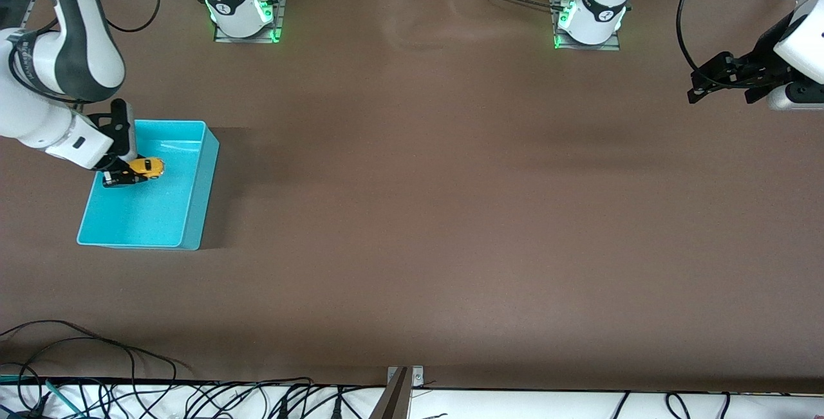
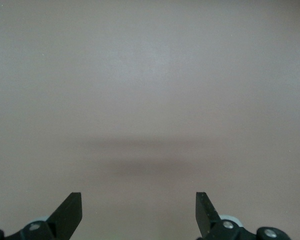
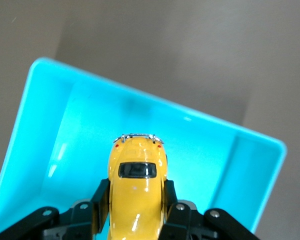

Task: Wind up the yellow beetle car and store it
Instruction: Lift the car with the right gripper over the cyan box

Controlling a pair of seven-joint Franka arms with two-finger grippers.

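Observation:
The yellow beetle car [image 1: 149, 167] [image 3: 137, 190] is a small rounded toy with a dark rear window. My right gripper [image 1: 132, 173] [image 3: 136, 200] is shut on its sides and holds it over the inside of the turquoise bin [image 1: 193, 200] [image 3: 65, 125], at the right arm's end of the table. My left gripper [image 1: 714, 84] [image 2: 139, 212] hangs open over bare table at the left arm's end, with nothing between its fingers; that arm waits.
The brown table [image 1: 450, 213] stretches between the two arm bases [image 1: 244, 13] [image 1: 589, 20]. Cables [image 1: 96, 354] lie along the table edge nearest the front camera.

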